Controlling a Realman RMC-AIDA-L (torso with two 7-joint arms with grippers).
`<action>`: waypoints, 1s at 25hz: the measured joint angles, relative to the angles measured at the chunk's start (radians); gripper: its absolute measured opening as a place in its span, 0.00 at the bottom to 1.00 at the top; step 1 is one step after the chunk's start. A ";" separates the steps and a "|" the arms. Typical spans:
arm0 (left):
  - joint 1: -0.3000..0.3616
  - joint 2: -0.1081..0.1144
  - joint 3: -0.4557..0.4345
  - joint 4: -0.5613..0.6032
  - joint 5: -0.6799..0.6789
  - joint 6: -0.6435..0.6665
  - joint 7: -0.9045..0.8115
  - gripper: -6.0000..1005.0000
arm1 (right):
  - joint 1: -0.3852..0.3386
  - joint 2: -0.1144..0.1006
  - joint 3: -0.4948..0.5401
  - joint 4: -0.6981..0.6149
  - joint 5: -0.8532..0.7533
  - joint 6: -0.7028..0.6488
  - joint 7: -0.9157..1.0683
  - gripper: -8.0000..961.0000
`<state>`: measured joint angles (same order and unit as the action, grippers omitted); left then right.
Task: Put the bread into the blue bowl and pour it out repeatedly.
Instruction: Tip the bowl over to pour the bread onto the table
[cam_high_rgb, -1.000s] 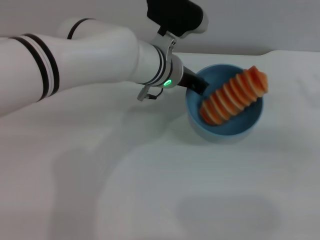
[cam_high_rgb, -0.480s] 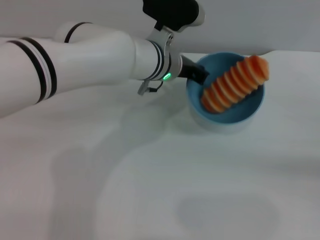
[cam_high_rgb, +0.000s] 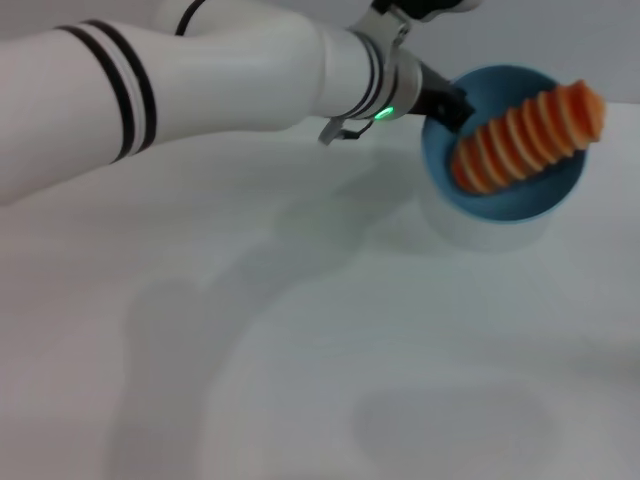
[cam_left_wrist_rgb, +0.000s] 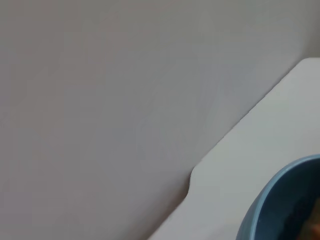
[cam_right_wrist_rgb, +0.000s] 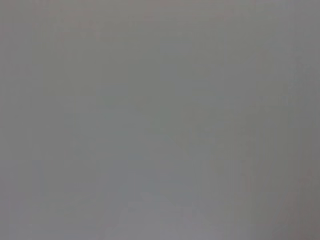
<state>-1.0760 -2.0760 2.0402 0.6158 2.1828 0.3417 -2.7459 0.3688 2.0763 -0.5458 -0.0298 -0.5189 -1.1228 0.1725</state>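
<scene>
Head view: left claw (cam_high_rgb: 447, 103) clamped on blue bowl (cam_high_rgb: 505, 200) rim, lifted far right above bench (cam_high_rgb: 300, 350); bread (cam_high_rgb: 528, 135) inside, overhanging. Probably light, stiff, slippery. Left wrist: bowl edge only. Right wrist: blank, right claw unseen.

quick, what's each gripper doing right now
Left gripper: shut on the rim of the glossy light-blue bowl, held off the table with the ridged orange toy bread inside.
Right gripper: not in view.
</scene>
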 joint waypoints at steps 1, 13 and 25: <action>0.000 0.000 0.000 0.000 0.000 0.000 0.000 0.00 | 0.012 0.000 0.016 0.014 0.019 0.039 -0.089 0.58; -0.031 -0.001 0.038 0.037 0.003 -0.083 0.140 0.00 | 0.023 0.005 0.025 0.060 0.022 -0.001 -0.137 0.66; -0.027 -0.002 0.090 0.019 0.003 -0.185 0.234 0.00 | 0.003 -0.002 0.021 0.058 0.020 -0.071 -0.135 0.65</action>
<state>-1.1032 -2.0785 2.1303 0.6344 2.1859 0.1571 -2.5123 0.3722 2.0747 -0.5244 0.0286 -0.4991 -1.1938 0.0375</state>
